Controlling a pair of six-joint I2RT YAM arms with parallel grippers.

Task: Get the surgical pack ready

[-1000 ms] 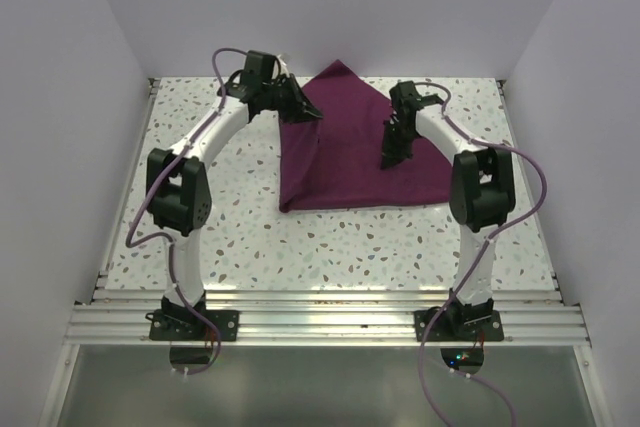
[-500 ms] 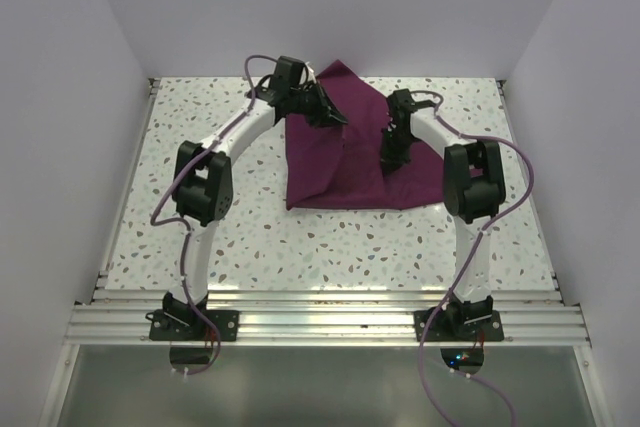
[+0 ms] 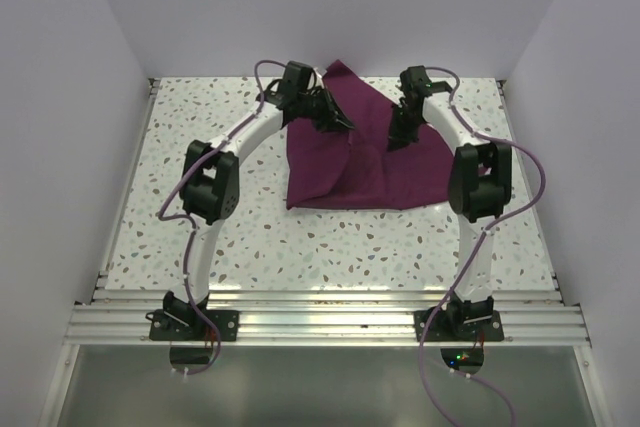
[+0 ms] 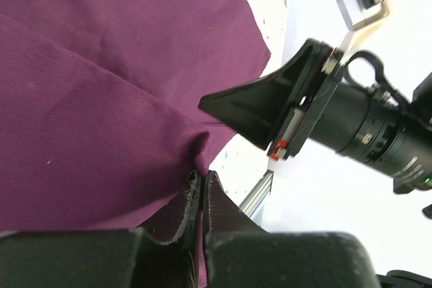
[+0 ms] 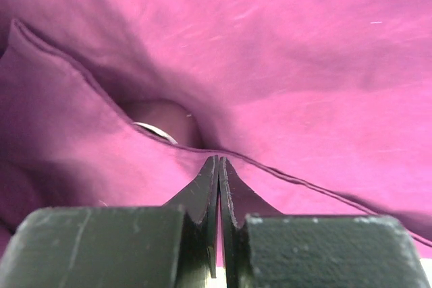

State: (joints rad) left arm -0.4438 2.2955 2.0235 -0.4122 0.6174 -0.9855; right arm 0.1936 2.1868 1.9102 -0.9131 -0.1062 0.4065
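Moved: left hand (image 3: 343,124) swung right, dragging cloth (image 3: 340,175) edge over.
Left grip: clenched on a cloth fold.
Right grip: right hand (image 3: 394,143) clenched on cloth hem.

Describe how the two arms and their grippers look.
Both arms are alike: the left arm and right arm have curved white links, bulky black joint housings and black base plates. A purple cable loops along each. The left gripper and right gripper are black, with two flat, tapered fingers; the right one's body carries small red parts.
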